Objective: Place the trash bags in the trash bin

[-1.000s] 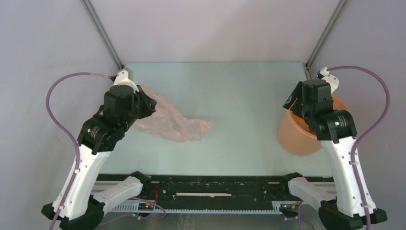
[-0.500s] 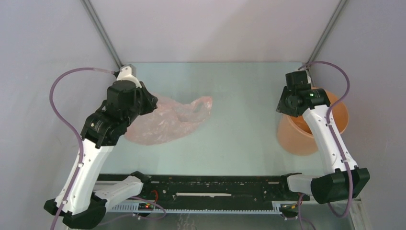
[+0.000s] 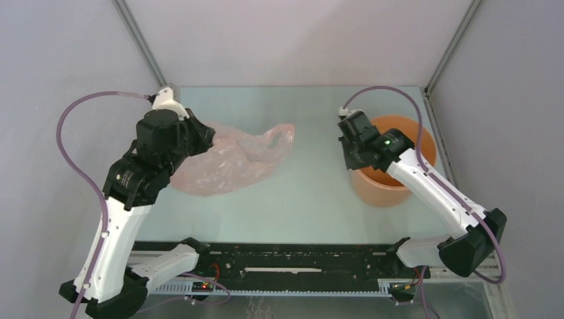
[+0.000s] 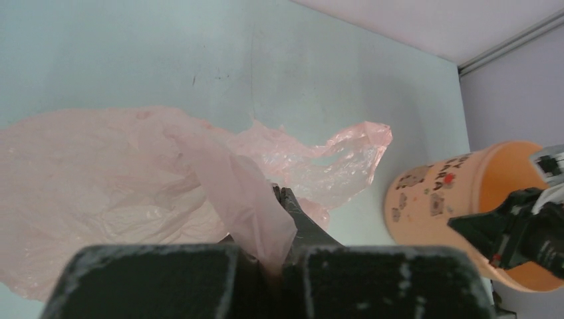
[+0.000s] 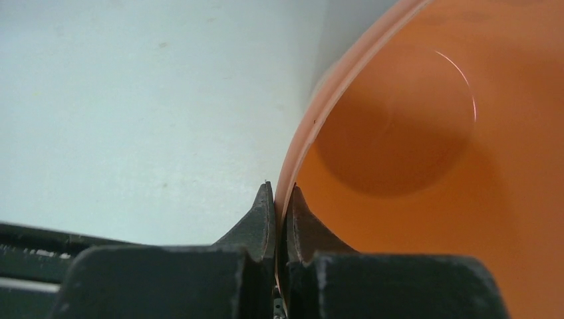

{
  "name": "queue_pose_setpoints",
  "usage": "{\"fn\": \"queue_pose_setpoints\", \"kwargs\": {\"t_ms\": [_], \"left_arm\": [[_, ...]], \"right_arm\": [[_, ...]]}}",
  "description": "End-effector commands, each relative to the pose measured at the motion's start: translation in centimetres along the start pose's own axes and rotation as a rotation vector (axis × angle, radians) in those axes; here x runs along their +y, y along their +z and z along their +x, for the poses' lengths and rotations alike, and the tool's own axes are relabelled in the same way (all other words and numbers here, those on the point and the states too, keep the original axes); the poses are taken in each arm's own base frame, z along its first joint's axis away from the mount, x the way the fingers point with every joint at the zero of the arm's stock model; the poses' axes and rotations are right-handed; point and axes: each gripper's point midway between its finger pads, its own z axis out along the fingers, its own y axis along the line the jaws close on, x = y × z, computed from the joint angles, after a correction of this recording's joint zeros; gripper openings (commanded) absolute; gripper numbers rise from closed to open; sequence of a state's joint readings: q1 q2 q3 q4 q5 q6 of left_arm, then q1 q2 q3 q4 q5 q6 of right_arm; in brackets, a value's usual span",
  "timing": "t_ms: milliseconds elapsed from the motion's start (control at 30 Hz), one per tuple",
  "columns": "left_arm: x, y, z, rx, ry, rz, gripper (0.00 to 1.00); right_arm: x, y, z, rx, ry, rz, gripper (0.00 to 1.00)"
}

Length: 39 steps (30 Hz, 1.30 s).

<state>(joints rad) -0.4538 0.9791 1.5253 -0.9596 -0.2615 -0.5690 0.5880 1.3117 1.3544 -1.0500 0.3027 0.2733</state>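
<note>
The pink trash bag is lying on the left of the table, one fold pinched in the left gripper. The orange trash bin is sliding closer to it, its rim squeezed by the right gripper, shortening the trip.

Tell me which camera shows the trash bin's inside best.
Right wrist: it looks into the trash bin, floor bare, right hand clamped on its rim. Top external shows part of the interior; left wrist mainly the outer wall.

Stickers on the trash bin; lettering unreadable.
</note>
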Motion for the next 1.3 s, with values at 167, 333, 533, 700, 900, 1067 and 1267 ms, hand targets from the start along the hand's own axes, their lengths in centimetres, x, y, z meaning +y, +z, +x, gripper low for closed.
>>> {"fn": "queue_pose_setpoints", "kwargs": {"t_ms": [167,333,533,700,900,1067,1267], "left_arm": [[0.8,-4.0,-3.4,-0.147,-0.04,0.005,0.0],[1.8,-6.4,-4.1,-0.204,-0.069,0.001,0.0],[1.5,-8.3,-5.2,-0.245,-0.086,0.041,0.0],[0.3,-9.7,-6.7,-0.287,-0.075,0.1,0.0],[-1.4,-11.2,-8.4,-0.315,-0.025,0.18,0.0],[-2.8,-13.0,-9.1,-0.326,0.012,0.268,0.0],[-4.0,-14.3,-8.4,-0.304,0.031,0.362,0.0]], "right_arm": [[13.4,-2.1,-4.3,-0.1,-0.2,-0.367,0.0],[17.7,-2.3,-6.4,-0.127,-0.293,-0.504,0.0],[20.9,-2.5,-6.2,-0.076,-0.328,-0.572,0.07],[20.5,-5.6,-7.7,-0.097,-0.252,-0.587,0.47],[17.0,-13.4,-10.4,-0.213,-0.089,-0.664,0.71],[16.6,-19.3,-12.0,-0.401,0.062,-0.943,0.85],[18.4,-21.3,-15.1,-0.457,0.241,-1.242,0.89]]}}
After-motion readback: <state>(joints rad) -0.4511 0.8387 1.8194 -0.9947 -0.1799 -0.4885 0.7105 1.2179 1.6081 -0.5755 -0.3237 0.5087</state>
